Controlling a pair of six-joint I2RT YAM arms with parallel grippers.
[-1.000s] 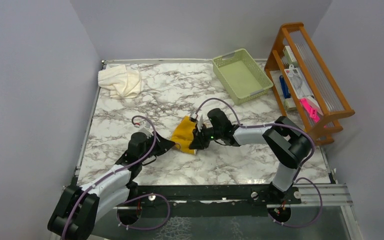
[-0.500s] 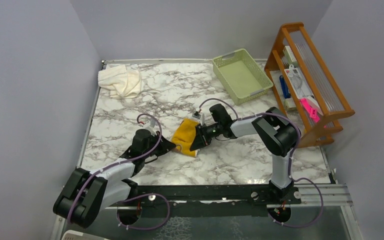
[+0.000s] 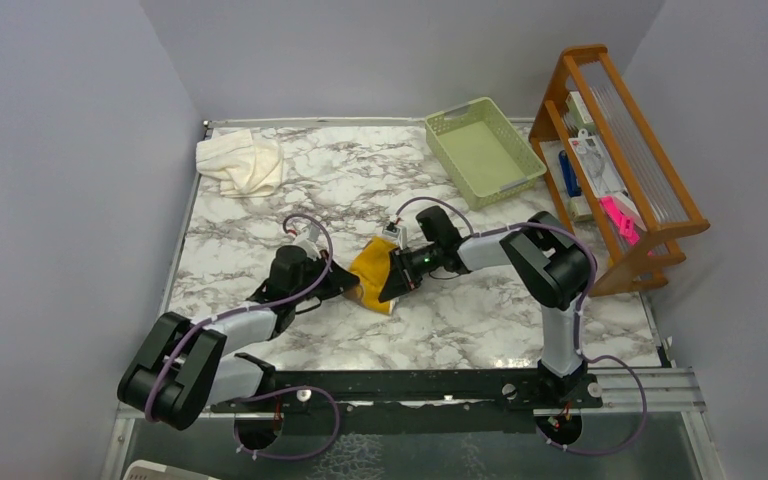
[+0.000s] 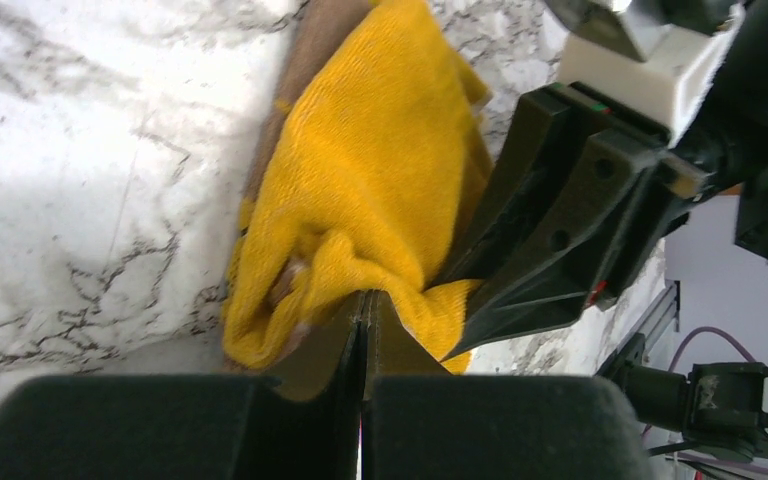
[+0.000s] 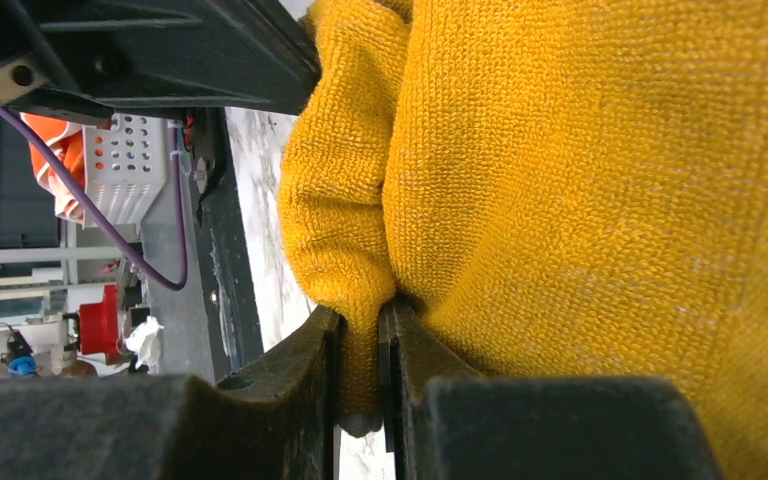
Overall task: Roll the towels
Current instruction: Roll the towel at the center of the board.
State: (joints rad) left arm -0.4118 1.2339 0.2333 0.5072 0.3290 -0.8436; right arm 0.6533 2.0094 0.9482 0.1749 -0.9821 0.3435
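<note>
Left fingers (image 4: 325, 360) crept inward, closed at one yellow towel (image 3: 372, 268), right fingers (image 5: 300, 400) pinching its fold, one cream towel (image 3: 243, 163) apart

Overhead camera looks down; both wrist cameras closely face yellow towel (image 4: 360, 190).

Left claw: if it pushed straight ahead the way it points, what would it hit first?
The yellow towel, bunched right at the tip of the left claw; just beyond, seemingly, the right claw pinching that towel.
</note>
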